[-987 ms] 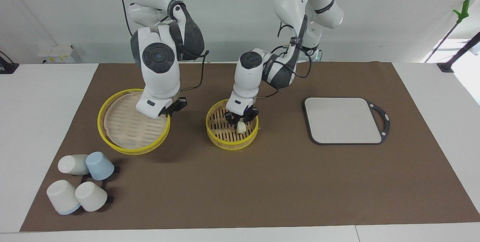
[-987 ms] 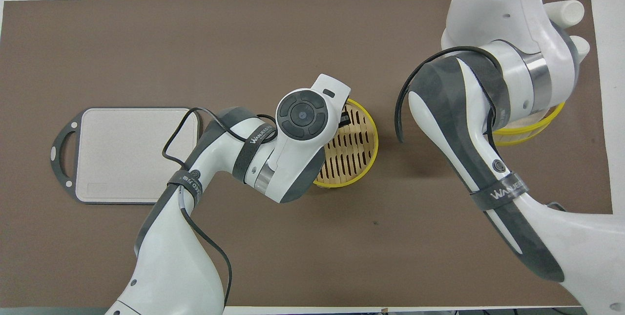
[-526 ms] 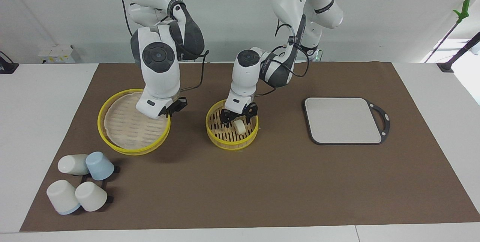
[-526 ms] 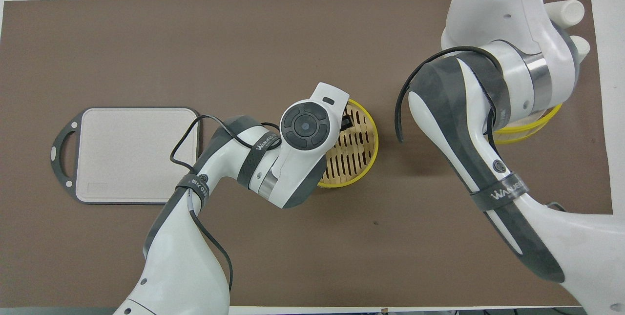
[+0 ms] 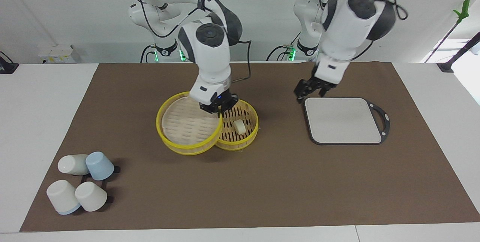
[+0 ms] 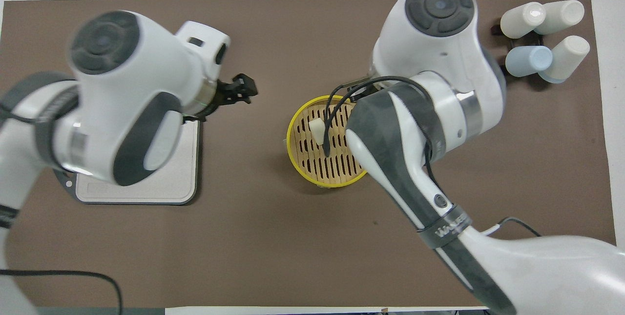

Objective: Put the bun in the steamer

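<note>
Gripping the rim of the steamer lid (image 5: 186, 125), the right claw (image 5: 217, 107) carries that lid partly over the steamer (image 5: 245, 141), so that it overlaps the basket's edge toward the right arm's end of the table (image 5: 262, 182). The bun (image 5: 239, 126) lies loose on the steamer's slatted floor, touched by neither claw. The left claw (image 5: 310, 88) hangs in the air over the corner of the grey board (image 5: 343, 120) nearest the steamer; its fingers appear parted and hold nothing.

Progress: the placing itself looks complete, since the bun rests inside the basket. What seems left is to set the lid squarely on top, if the task extends that far.

Views compared: the facing view shows the lid and the right claw's grip on it. In the overhead view the right arm hides both. The overhead view instead shows the bun a little off the basket's centre, and the four cups (image 6: 542, 36) unobstructed.
</note>
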You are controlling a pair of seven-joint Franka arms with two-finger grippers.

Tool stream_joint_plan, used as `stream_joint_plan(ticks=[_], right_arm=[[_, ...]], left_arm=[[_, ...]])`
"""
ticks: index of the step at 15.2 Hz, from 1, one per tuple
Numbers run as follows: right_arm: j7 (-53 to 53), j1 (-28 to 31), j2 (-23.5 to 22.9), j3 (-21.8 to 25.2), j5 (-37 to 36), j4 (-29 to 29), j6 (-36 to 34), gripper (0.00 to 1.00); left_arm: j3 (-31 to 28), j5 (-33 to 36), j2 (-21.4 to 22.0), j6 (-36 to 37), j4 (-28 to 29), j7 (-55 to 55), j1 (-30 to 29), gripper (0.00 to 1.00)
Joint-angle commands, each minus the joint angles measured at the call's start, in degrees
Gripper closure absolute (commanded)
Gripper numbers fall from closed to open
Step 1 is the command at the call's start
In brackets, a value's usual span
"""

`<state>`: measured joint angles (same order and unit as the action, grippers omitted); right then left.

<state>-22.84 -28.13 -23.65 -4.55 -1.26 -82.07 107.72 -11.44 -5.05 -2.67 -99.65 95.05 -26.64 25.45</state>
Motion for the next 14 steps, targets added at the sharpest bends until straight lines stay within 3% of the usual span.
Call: stream_joint_plan(ticks=[1, 4, 6, 9, 14], right_arm=[[-7.6, -4.1, -3.1, 0.3, -0.6, -0.5, 5.6, 1.00], [-8.3, -4.3, -3.0, 0.3, -0.4, -4.4, 9.6, 1.00], [-11.2, -5.9, -3.1, 0.3, -0.1, -5.2, 11.0, 1.00], [-12.8, -6.1, -3.2, 0.2, 0.5, -5.3, 11.7, 1.00], [-16.5, -7.4, -3.6, 0.0, 0.9, -6.1, 14.7, 1.00]], left_arm=[[1.0, 4.8, 1.2, 7.6, -3.6, 10.0, -6.5, 0.00], [0.8, 5.0, 1.7, 12.0, -5.0, 23.0, -12.9, 0.00], [1.0, 5.0, 3.8, 14.4, -5.0, 26.1, -14.5, 0.00], [1.1, 5.0, 6.4, 17.0, -4.5, 26.2, -14.4, 0.00], [1.1, 5.6, 6.5, 18.0, -4.6, 27.9, -13.5, 0.00]])
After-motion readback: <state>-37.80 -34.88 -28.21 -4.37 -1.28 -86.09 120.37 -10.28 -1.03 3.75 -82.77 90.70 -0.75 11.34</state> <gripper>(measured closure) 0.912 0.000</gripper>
